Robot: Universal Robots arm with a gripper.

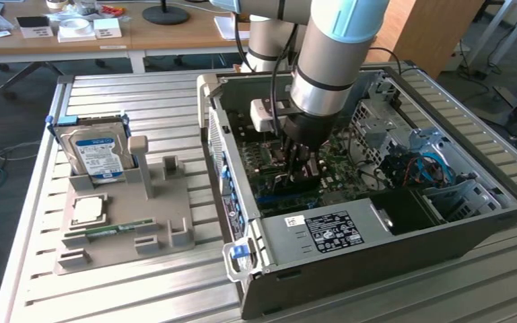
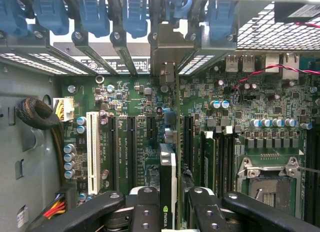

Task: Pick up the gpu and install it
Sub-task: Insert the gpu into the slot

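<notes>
Matt grey metal case [image 1: 474, 232], ribbed aluminium table [image 1: 132, 296].

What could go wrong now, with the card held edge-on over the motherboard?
1. The thin black gpu, clamped in the gripper, may sit off the black expansion slot and jam.
2. Its grey metal bracket could catch the case's rear slot frame.
3. The green RAM sticks and blue-topped capacitors beside it could be struck.
</notes>
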